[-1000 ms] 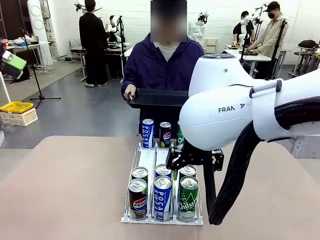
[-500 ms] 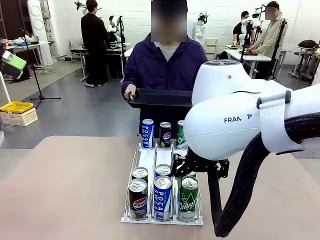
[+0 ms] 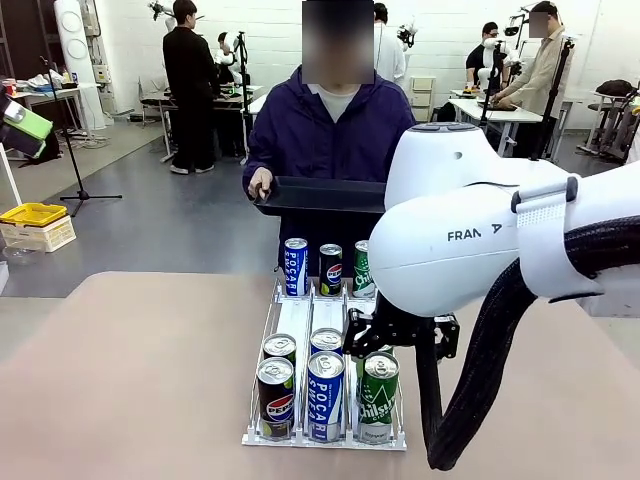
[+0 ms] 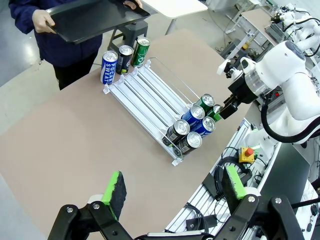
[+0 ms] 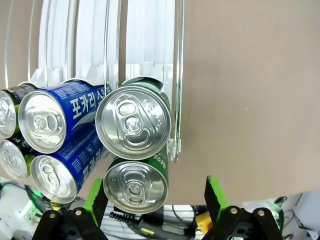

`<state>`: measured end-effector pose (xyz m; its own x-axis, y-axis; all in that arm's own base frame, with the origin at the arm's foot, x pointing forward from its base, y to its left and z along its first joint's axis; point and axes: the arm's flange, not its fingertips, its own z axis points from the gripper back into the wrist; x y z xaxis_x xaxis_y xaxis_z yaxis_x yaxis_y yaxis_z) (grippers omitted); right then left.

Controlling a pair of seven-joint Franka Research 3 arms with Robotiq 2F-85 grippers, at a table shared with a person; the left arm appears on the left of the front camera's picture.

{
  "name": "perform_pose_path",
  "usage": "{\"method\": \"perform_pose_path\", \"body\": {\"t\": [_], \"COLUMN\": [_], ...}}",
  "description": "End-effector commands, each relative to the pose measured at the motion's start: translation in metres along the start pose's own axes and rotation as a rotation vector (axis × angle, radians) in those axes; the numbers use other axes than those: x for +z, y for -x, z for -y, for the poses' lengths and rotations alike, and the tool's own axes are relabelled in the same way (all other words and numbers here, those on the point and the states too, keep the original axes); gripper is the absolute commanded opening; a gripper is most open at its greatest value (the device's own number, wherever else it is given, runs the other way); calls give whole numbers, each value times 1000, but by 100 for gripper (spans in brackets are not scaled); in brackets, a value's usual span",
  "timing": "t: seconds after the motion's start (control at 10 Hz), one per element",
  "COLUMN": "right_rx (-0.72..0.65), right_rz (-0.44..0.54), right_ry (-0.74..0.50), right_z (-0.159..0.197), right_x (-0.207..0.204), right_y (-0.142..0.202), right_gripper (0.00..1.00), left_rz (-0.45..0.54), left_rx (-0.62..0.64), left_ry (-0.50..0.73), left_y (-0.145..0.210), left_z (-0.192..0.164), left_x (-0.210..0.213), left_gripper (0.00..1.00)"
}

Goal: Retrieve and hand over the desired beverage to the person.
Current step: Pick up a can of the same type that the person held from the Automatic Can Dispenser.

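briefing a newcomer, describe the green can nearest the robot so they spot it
On the tan table stands a white three-lane rack. At its robot-side end, the right lane's foremost can is it: green, unlike the blue can beside it.

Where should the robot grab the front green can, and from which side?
Best its upper wall just under the rim, from straight above. The front green can stands upright, hemmed by a blue can and the rack's rail, leaving only its top free. The right gripper hangs over it, jaws open.
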<state>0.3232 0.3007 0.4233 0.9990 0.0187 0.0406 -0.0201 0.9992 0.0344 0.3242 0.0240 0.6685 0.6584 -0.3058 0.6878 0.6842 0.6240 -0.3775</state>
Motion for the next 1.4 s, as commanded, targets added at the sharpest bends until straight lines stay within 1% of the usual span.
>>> {"method": "perform_pose_path", "body": {"t": [0.0, 0.5, 0.6, 0.7, 0.8, 0.9, 1.1, 1.2, 1.3], "right_rx": [-5, 54, 74, 68, 71, 76, 72, 62, 58], "right_rz": [-32, -62, -61, -67, -71, -73, -86, -96, -102], "right_ry": [-32, -59, -66, -69, -73, -78, -93, -104, -108], "right_z": [-3, -8, -7, -8, -9, -9, -9, -9, -10], "right_x": [-7, -12, -12, -13, -13, -13, -13, -12, -10], "right_y": [-9, -14, -14, -13, -13, -13, -13, -13, -12], "right_gripper": [100, 100, 64, 42, 6, 0, 0, 4, 0], "left_rz": [12, 12, 12, 12, 12, 12, 12, 12, 12], "left_rx": [-18, -18, -18, -18, -18, -18, -18, -18, -18], "left_ry": [17, 17, 17, 17, 17, 17, 17, 17, 17], "left_y": [1, 1, 1, 1, 1, 1, 1, 1, 1], "left_z": [-1, -1, -1, -1, -1, -1, -1, -1, -1], "left_x": [0, 0, 0, 0, 0, 0, 0, 0, 0], "left_gripper": [100, 100, 100, 100, 100, 100, 100, 100, 100]}}
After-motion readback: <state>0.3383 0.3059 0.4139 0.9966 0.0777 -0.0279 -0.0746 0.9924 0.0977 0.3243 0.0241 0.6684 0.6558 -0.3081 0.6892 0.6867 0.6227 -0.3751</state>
